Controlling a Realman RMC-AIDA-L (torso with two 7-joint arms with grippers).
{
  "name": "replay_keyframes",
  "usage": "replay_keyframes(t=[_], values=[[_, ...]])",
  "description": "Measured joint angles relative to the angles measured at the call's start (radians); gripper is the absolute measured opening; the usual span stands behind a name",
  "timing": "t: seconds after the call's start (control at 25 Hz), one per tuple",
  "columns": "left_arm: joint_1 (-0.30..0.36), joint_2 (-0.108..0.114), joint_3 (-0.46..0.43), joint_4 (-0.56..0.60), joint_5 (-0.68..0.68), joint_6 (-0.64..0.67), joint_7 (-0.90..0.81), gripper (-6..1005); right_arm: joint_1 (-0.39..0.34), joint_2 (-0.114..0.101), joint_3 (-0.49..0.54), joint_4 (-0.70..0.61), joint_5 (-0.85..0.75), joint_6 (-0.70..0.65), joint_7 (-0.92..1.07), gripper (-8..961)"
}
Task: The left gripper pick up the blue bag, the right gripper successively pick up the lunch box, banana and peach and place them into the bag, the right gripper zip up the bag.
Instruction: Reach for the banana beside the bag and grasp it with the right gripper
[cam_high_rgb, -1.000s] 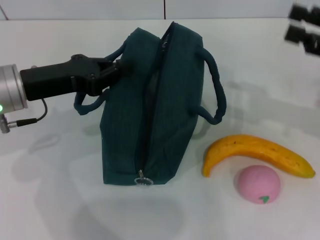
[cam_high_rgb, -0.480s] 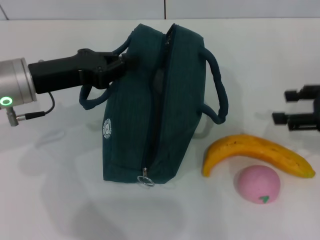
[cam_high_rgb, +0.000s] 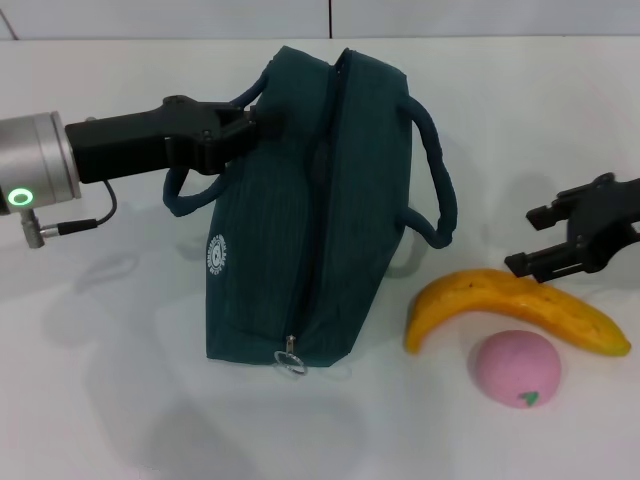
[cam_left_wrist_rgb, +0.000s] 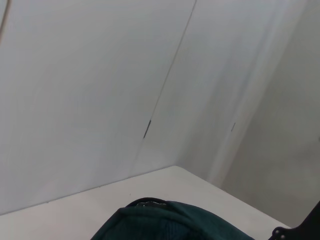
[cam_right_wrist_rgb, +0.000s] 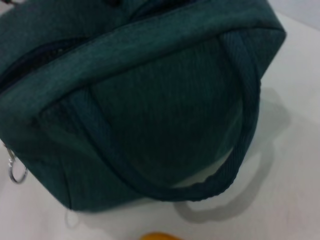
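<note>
Your left gripper (cam_high_rgb: 255, 125) pinches the dark teal cloth bag (cam_high_rgb: 320, 220). Your right gripper (cam_high_rgb: 560, 235) is spread wide, just above the curved yellow banana (cam_high_rgb: 470, 298).

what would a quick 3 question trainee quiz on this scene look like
1. True or false: the left gripper is at the bag, by its left handle.
2. Which fruit does the right gripper hover just above?
A. peach
B. banana
C. neither
3. Fill in: the ring zip pull sits at the ____ end of the bag, towards the robot.

Key
1. True.
2. B: its open fingers hang over the banana; the peach lies nearer the robot, apart from it.
3. Near. No lunch box shows on the table.
</note>
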Motion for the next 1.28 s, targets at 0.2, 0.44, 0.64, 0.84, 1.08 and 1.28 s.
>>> replay_keyframes(t=[0.2,0.44,0.64,0.84,1.08,1.28], values=[[-0.002,0.003,0.001,0.000,0.001,0.000,-0.001,44,0.051,0.003,-0.078,0.001,-0.064,0.001,0.063,705],[-0.007,0.003,0.001,0.000,0.001,0.000,-0.005,44,0.074,0.004,-0.154,0.001,-0.087,0.002,0.085,705],[-0.009,0.002,0.002,0.000,0.001,0.000,-0.006,44,0.077,0.006,-0.181,0.010,-0.110,0.004,0.088,704],[-0.009,-0.002,0.001,0.000,0.001,0.000,-0.002,42,0.093,0.008,-0.206,0.055,-0.145,0.036,0.100,704],[-0.012,-0.004,-0.001,0.000,0.001,0.000,-0.001,42,0.126,0.010,-0.247,0.115,-0.156,0.085,0.103,705],[-0.015,-0.004,-0.002,0.000,0.001,0.000,0.000,45,0.128,0.012,-0.260,0.116,-0.160,0.102,0.103,705]])
